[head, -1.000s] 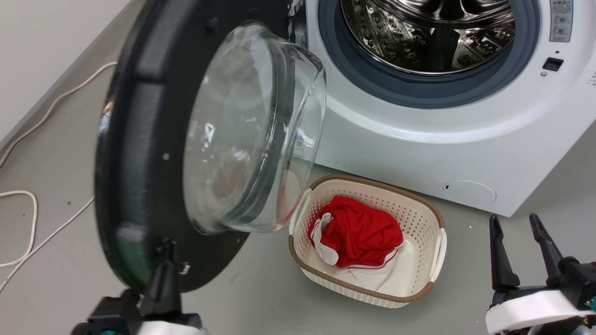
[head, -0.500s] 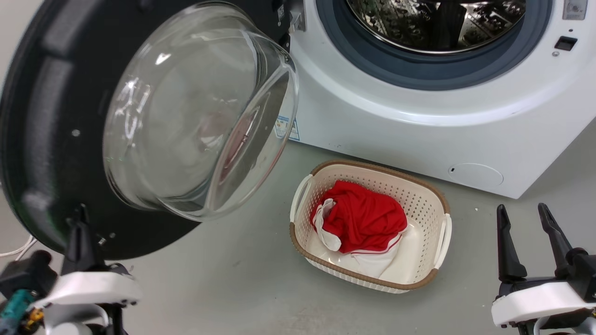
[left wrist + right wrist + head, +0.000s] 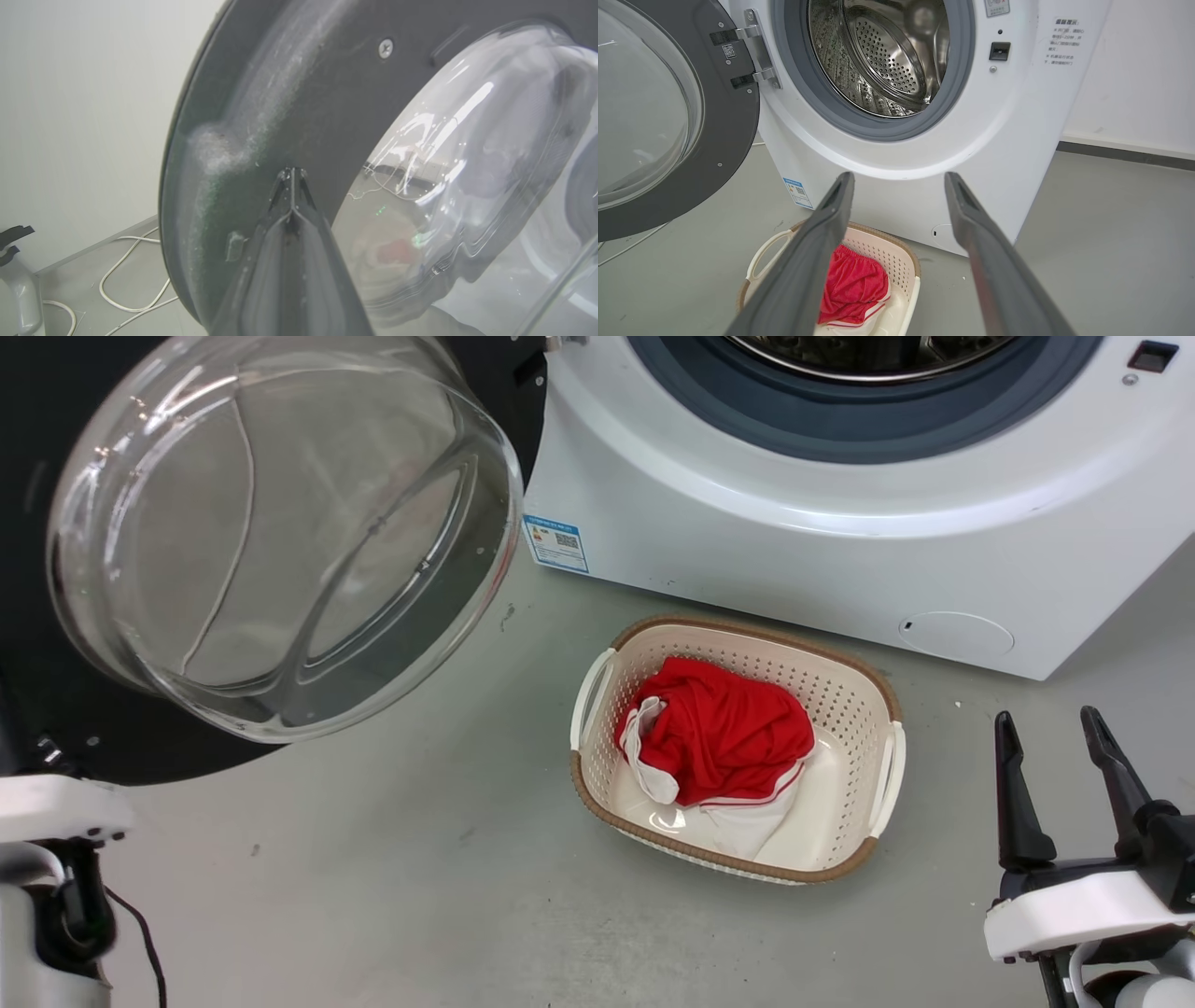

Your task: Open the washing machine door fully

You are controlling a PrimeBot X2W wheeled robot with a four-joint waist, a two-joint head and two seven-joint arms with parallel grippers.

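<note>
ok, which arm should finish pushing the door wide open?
Left. The left pincer is shut, tips at the inner black face of the washing machine door, placed to push it wider. The right pincer hangs open beside the laundry basket, clear of the door.

No legible print on machine stickers (image 3: 555,543)

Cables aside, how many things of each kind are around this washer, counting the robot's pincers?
Washing machine: 1
Washing machine door: 1
Laundry basket: 1
Red clothing bundle: 1
Spray bottle: 1
Grippers: 2 (left gripper, right gripper)
Total: 7
</note>
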